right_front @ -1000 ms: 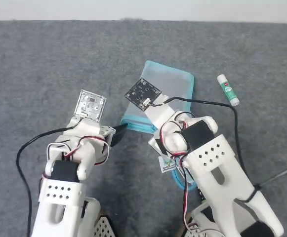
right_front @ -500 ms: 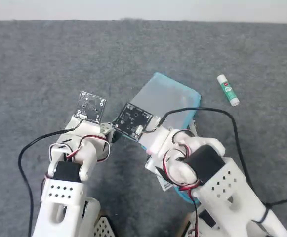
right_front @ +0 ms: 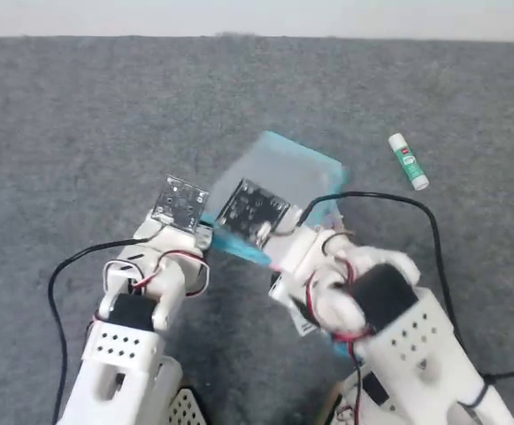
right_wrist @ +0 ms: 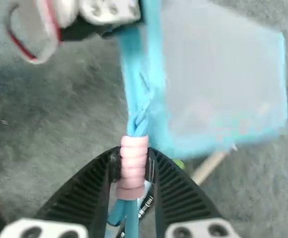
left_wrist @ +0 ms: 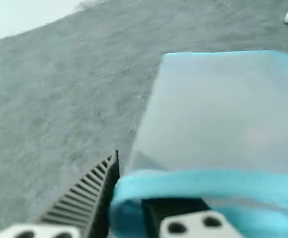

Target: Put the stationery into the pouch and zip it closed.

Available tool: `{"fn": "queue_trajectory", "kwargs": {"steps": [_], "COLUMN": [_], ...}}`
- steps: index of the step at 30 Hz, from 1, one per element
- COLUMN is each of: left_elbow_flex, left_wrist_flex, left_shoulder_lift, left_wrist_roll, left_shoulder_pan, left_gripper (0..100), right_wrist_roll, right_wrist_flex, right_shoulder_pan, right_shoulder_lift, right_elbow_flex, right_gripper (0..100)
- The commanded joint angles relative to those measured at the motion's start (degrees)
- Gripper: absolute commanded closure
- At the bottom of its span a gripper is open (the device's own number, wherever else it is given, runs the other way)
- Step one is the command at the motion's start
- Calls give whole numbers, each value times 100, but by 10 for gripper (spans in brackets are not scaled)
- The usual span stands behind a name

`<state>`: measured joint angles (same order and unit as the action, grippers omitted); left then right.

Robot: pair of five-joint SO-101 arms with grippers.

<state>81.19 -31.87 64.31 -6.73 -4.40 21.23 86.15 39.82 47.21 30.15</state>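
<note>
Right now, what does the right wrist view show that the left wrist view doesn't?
Right wrist, not left wrist: the right gripper, jaws shut on the pink zip pull, and a tan stick showing past the edge of the pouch.
Left wrist, not right wrist: the far edge of the grey mat, with a pale surface beyond it.
Both: the pouch, the grey mat, and the left gripper, jaws shut on the pouch's blue edge.

Left hand and right hand both clamped, close together.
</note>
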Motion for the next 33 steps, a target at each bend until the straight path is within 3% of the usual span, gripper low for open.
{"fn": "queue_trajectory", "kwargs": {"steps": [1, 4, 14, 30, 33], "left_elbow_flex": [-233, -312, -303, -303, -303], "left_wrist_flex": [167, 158, 149, 158, 158], "left_shoulder_lift": [0, -9, -9, -26, -26], "left_wrist_roll": [501, 571, 589, 695, 695], "left_shoulder_pan": [774, 1143, 1301, 1415, 1415], "left_gripper": [989, 989, 989, 989, 989], "right_wrist_roll": [220, 229, 264, 360, 352], "right_wrist_flex": [-215, -444, -1200, -1068, -857], "right_shoulder_pan": [-699, -1103, -2088, -2431, -2325], "right_shoulder_lift": [-356, -734, -1877, -2000, -1947], "right_elbow_flex": [-44, -70, -88, -44, -44], "right_gripper": [992, 992, 992, 987, 933]}}
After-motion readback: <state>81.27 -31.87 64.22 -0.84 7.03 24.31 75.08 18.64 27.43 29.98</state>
